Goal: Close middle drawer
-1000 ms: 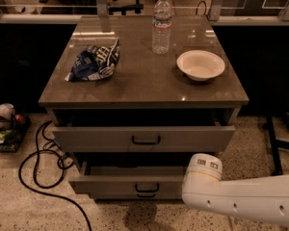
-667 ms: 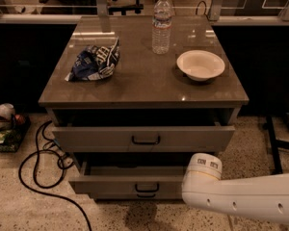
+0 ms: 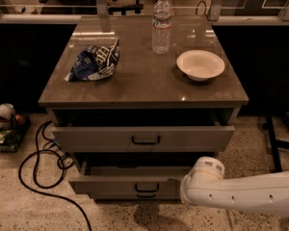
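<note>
The middle drawer (image 3: 120, 184) is the second grey-beige front of the cabinet, with a small black bar handle (image 3: 147, 187). It stands pulled out, and a strip of its bare inside (image 3: 135, 170) shows. My white arm (image 3: 241, 191) reaches in from the lower right. Its rounded end (image 3: 203, 173) sits right at the drawer front's right end; I cannot tell if it touches. My gripper is hidden beyond that rounded end and does not show.
The top drawer (image 3: 144, 137) also stands pulled out, overhanging the middle one. The lowest drawer's handle (image 3: 145, 195) peeks out below. On the cabinet top are a chip bag (image 3: 94, 61), a water bottle (image 3: 162, 24) and a white bowl (image 3: 200, 65). A black cable (image 3: 36, 177) loops on the floor to the left.
</note>
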Robot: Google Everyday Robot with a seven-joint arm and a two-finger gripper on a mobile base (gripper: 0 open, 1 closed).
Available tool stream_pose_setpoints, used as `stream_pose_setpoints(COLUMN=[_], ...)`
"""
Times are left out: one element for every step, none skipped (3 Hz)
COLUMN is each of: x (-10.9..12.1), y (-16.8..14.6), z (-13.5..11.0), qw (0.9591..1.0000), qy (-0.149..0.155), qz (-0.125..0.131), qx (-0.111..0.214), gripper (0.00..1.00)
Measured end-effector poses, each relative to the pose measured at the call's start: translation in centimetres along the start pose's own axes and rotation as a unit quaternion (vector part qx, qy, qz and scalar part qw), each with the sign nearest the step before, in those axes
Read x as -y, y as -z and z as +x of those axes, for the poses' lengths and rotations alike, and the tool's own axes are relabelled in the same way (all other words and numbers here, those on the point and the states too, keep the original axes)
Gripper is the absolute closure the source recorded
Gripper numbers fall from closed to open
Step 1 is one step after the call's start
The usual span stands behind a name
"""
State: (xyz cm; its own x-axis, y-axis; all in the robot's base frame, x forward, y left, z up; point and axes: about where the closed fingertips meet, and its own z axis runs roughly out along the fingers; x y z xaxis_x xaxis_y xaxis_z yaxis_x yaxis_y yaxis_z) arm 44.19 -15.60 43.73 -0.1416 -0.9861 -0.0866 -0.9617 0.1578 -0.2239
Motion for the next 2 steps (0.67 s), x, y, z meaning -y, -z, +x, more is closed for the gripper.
stream_pose_setpoints(x=[-0.2,-0.2], y=[-2.3,-2.9], z=[-1.3,-2.7], qw=[0.9988,0.9955], qy=[0.014,0.017], qz=[-0.003,0.019], qx=[0.047,0.091], gripper=[1.0,1.0])
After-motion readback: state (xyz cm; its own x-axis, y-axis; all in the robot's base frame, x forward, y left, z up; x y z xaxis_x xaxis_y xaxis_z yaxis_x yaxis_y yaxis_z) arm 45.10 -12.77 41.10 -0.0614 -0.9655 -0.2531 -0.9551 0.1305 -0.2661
